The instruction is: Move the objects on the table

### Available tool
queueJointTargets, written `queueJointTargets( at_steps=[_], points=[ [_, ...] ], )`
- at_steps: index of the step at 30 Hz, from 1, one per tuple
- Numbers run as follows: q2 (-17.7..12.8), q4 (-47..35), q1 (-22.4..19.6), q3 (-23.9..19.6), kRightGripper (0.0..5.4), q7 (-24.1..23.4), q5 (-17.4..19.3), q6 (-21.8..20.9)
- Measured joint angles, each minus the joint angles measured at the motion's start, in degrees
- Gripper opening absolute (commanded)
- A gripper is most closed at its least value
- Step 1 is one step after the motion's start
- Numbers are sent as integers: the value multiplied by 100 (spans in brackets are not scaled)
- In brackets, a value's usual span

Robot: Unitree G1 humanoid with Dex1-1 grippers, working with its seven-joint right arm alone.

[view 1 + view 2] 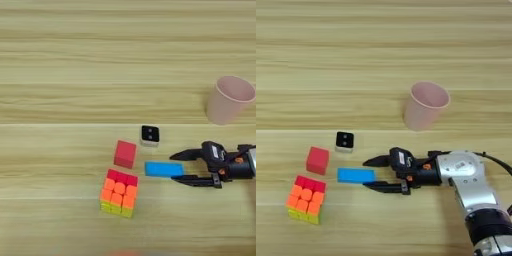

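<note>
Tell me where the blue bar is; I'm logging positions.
The blue bar lies flat on the table, right of the puzzle cube and red cube, just left of the open gripper.

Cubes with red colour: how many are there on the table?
2. The plain red cube lies left of the blue bar; the puzzle cube, red on its far row, sits just in front of it. None appears hidden.

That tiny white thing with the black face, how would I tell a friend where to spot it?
Start at the pink cup on the wooden table, then look down and left to the cluster of small things by the robot's black fingers. The white block sits at the cluster's far edge, just beyond the blue bar and red cube. It is the smallest, and the only white piece.
</note>
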Motion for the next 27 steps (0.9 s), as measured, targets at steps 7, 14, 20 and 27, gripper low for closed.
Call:
queueJointTargets(
  at_steps=[7,14,20,27],
  points=[
    [0,24,-10,2,143,-3,6,-12],
    [-1,28,-12,2,142,-5,7,-17],
    [-2,14,-14,-23,142,13,61,19],
    [-15,-293,-27,-258,142,184,572,297]
  ],
)
